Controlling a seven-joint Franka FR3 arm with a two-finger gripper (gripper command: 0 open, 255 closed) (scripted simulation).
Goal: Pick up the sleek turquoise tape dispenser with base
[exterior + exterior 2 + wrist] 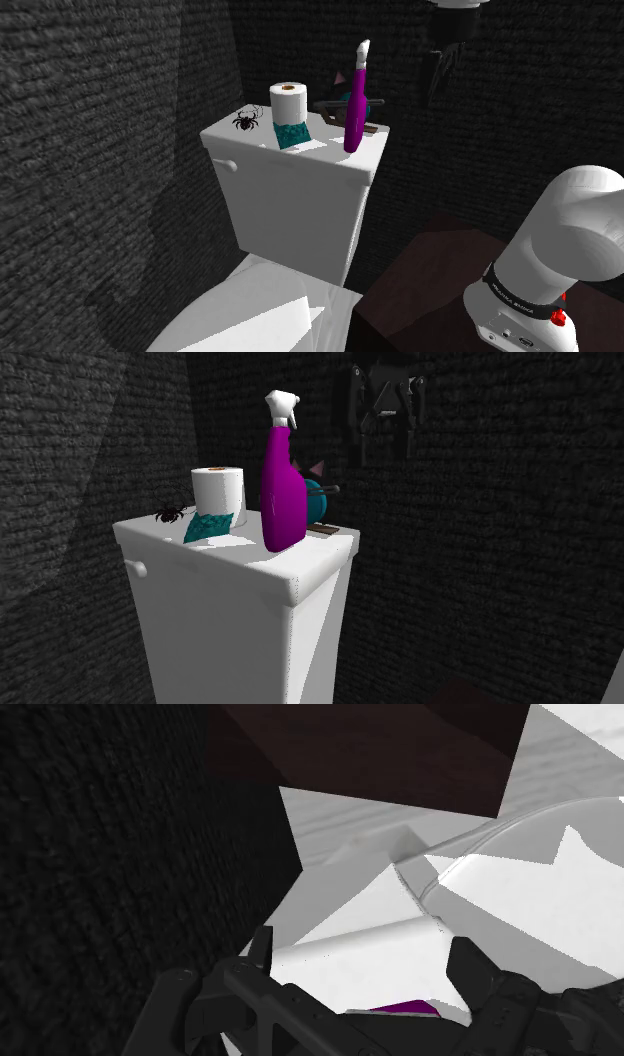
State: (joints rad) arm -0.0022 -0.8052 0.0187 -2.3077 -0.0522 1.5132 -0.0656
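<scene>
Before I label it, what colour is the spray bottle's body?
Magenta; the spray bottle shows best in second exterior view.

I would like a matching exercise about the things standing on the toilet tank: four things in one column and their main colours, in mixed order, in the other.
Things:
1. spider
2. spray bottle
3. paper roll
4. tape dispenser

Main colours:
A. white
B. turquoise
C. black
D. purple

Right pairs: 1-C, 2-D, 3-A, 4-B.
</scene>
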